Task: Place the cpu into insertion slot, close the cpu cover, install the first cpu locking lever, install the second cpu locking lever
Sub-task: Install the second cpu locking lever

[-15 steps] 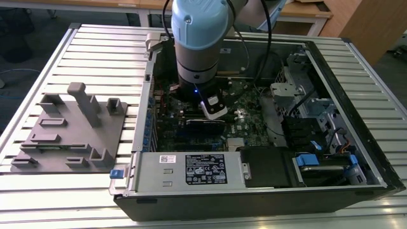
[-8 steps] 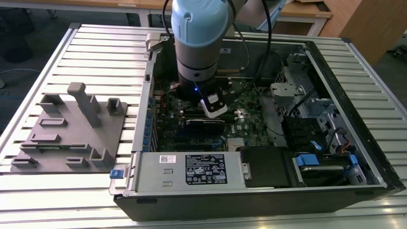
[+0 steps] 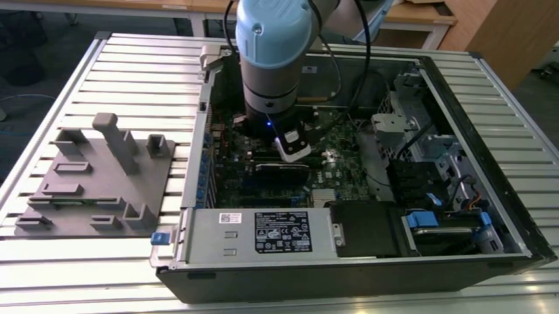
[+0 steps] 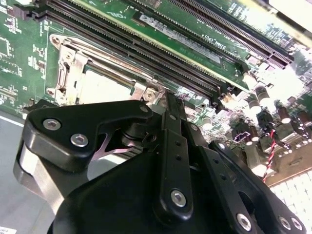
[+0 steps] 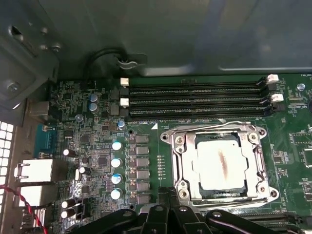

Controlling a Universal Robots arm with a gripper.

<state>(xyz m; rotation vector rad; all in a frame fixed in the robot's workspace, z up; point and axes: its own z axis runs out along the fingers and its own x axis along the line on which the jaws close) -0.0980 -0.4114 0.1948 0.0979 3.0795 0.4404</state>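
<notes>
The small silvery square cpu [image 5: 220,165] lies in the metal-rimmed square insertion slot [image 5: 176,161], under the thin metal cpu cover [image 5: 214,130]. It sits just ahead of the black jaws, which are clenched on nothing.

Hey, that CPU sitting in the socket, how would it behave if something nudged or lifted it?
The cpu looks thin, flat and rigid, so probably light and unlikely to roll. Lying under the cpu cover, it would likely resist sideways pushes. Its smooth metal face may be slippery.
</notes>
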